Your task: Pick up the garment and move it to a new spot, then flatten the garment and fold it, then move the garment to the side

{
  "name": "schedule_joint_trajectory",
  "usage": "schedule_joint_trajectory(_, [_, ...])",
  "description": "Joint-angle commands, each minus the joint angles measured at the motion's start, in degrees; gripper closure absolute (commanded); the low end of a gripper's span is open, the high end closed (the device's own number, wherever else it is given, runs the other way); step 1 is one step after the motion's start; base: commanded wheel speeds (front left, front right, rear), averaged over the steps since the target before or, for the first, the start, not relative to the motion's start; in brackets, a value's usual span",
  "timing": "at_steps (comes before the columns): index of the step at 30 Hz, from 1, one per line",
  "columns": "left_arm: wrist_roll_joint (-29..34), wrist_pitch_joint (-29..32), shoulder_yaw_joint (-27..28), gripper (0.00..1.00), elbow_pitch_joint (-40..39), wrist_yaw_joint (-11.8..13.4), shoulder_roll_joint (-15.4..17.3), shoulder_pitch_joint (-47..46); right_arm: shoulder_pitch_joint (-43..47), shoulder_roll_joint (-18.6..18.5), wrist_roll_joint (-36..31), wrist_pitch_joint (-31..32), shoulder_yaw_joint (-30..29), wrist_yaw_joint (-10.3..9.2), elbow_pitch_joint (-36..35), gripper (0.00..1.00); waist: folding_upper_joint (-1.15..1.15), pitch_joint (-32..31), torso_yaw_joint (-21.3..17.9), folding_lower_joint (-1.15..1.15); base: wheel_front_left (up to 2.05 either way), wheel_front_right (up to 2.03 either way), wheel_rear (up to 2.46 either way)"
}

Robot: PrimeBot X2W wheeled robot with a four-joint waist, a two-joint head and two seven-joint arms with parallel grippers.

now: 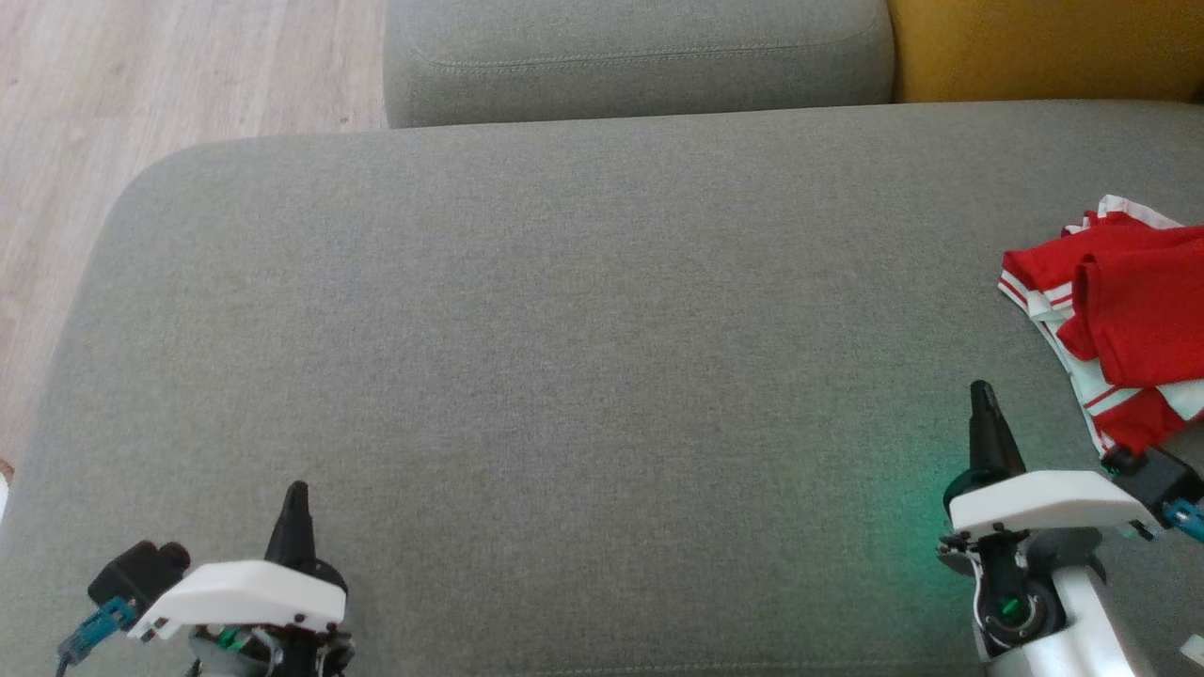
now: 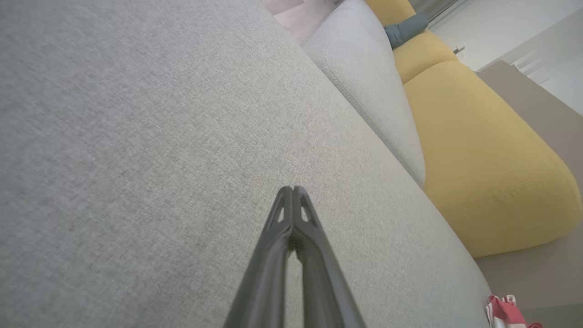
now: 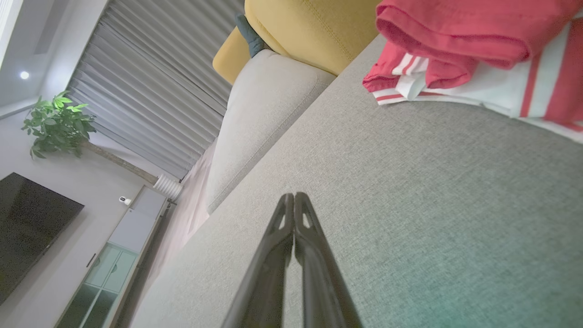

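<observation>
A: Starting close to the robot, how many things do you count?

B: Two grippers. The left gripper (image 1: 297,491) is at the lower left and the right gripper (image 1: 981,390) is at the lower right, both over the grey seat (image 1: 564,310). There is one garment (image 1: 1133,310), red with white stripes. It lies folded on the seat at the right, a little beyond the right gripper. Farther away I count one grey back cushion (image 1: 640,56) and one yellow cushion (image 1: 1035,47), with wooden floor (image 1: 141,85) at the far left.

A: What is difficult to see?

B: The right edge of the head view cuts off the garment, and a dark part of the right arm covers its near corner. I cannot tell what kind of garment it is.

A: And the fingers?

B: On each gripper the two fingers are pressed together at the tips and hold nothing. The right gripper is near the garment but apart from it. I cannot tell whether the tips touch the seat.
</observation>
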Motion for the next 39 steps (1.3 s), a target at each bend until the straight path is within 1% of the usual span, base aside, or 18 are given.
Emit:
schedule_joint_trajectory(1, [-1.07,0.19,1.40,1.00,-2.01,-0.47,0.49,-3.11,-1.27,-0.16,1.18,0.15,0.30,0.06,-2.40,1.00,0.00,-0.01,0.00,0.00,0.00,0.00,0.00])
schedule_joint_trajectory(39, [-26.46,6.62,5.56,1.00,-4.76,-5.47,0.70,-4.75,2.15,-0.09,26.85,6.62,-3.61,0.10,-10.34,1.00,0.00,-0.71,0.14,0.00,0.00,0.00,0.00])
